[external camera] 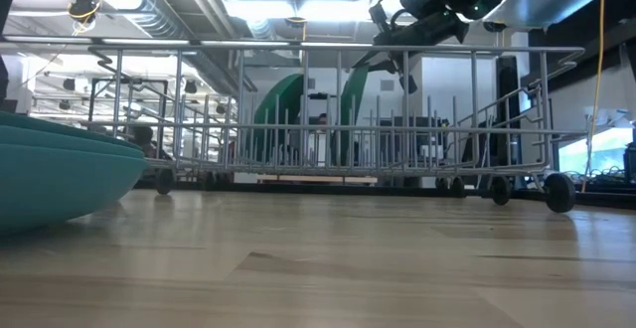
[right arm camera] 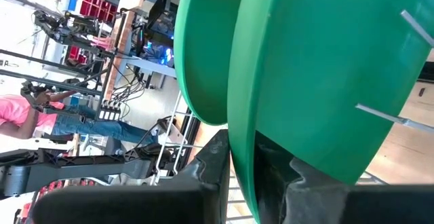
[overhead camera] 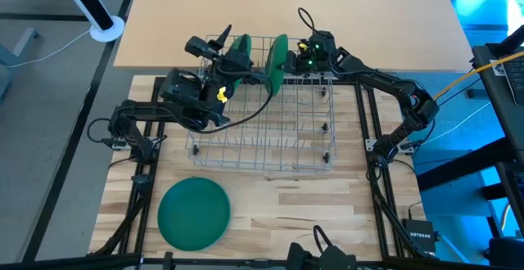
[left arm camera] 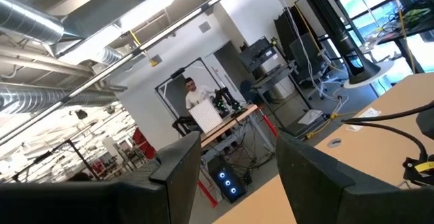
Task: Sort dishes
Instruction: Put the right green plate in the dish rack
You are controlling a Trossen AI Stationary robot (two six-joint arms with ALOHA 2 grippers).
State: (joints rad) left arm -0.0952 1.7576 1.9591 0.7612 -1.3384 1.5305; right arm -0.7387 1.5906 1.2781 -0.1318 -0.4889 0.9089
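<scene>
The right hand [overhead camera: 288,60] sits at the far edge of the wire rack [overhead camera: 262,131], its two fingers [right arm camera: 210,163] clamped on the rim of an upright green plate [overhead camera: 277,59]. In the right wrist view the plate's edge runs straight down into the narrow gap between the fingers, so the plate stands on edge directly in front of the hand. That plate stands in the rack's far row, its faces turned left and right and its long axis running near to far. Just to its left, apart from it, a second green plate [overhead camera: 240,54] stands on edge in the same row, lined up the same way. The left hand [overhead camera: 223,42] hovers at the rack's far left corner, beside this second plate, with its fingers [left arm camera: 178,166] spread apart and nothing between them. A third, teal plate [overhead camera: 193,213] lies flat on the wooden table [overhead camera: 286,213], near the left front corner, just in front of the rack and well apart from both hands. Beyond the table a person [left arm camera: 196,100] stands at a workbench.
</scene>
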